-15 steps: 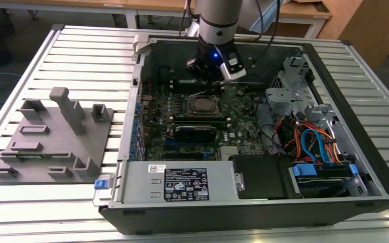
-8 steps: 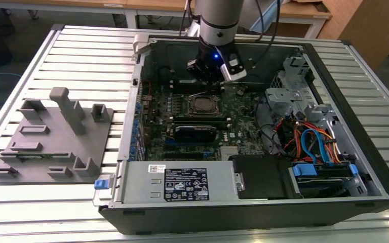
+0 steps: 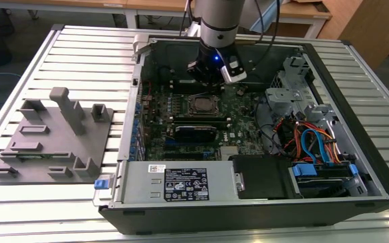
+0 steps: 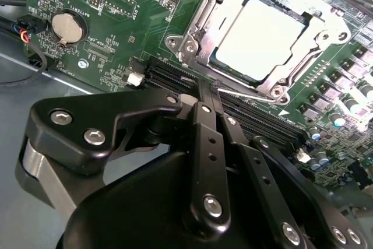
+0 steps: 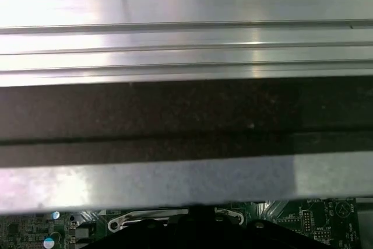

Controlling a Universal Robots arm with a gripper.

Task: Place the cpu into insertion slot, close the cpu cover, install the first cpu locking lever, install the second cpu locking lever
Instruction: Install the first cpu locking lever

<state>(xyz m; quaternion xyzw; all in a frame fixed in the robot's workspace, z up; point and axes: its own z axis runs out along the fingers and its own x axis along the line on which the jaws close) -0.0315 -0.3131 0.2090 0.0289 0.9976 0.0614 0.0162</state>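
Note:
The cpu [image 4: 265,36] lies flat in the insertion slot [image 4: 274,90] on the green board, its silvery top showing through the window of the cpu cover [image 4: 201,24], which is folded down over it. A thin wire locking lever [image 4: 252,95] runs along the socket's side nearest my gripper [image 4: 208,90]. My black fingers are shut together with nothing between them, their tips just off that socket edge. In the exterior view, the gripper [image 3: 211,81] hangs inside the open case, just behind the cpu [image 3: 202,105].
Long black memory slots [image 4: 265,123] run between the gripper and the socket. A coin battery [image 4: 68,26] sits on the board. The grey power supply box [image 3: 181,185] fills the case front, drive bays and cables [image 3: 316,147] the exterior view's right, a grey fixture [image 3: 52,136] the left.

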